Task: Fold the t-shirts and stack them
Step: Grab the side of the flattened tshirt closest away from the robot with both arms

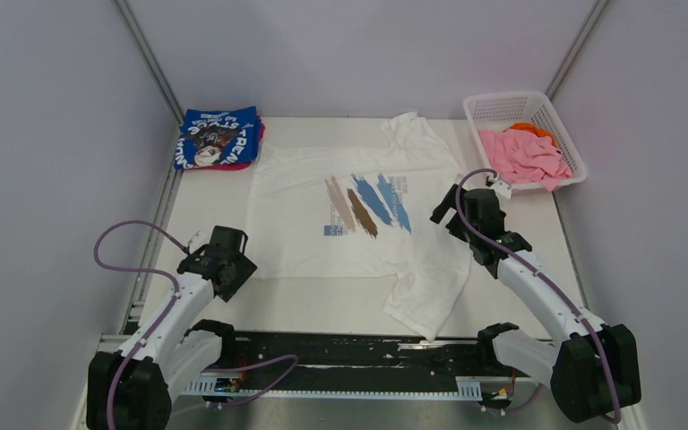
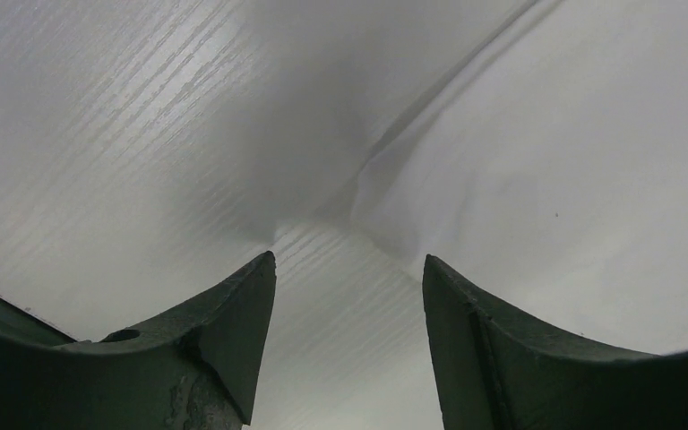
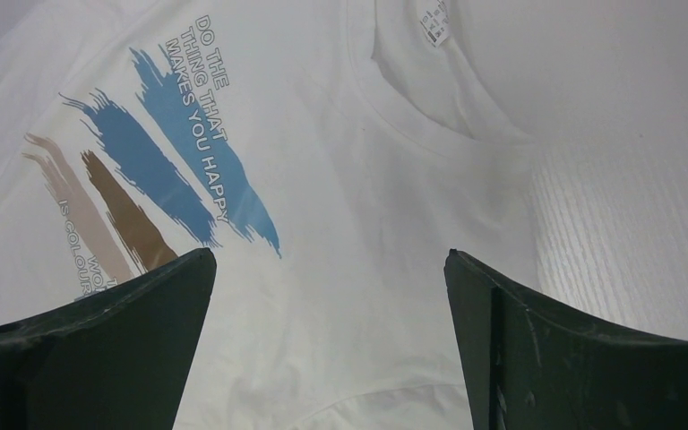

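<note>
With left gripper (image 2: 349,260) spread, empty, at tee (image 2: 546,179) corner (right gripper (image 3: 330,255) spread too): may close short, miss hem, scrape table (image 2: 125,134)

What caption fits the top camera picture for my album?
Left pincer and right pincer, both open, flank a spread white t-shirt; a folded blue t-shirt sits back-left, pink ones in the basket.

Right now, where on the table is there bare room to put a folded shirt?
Bare table runs left of the white t-shirt, in front of the blue t-shirt; another strip lies along the white one's near hem. Far right is crowded by the basket and right arm.
</note>
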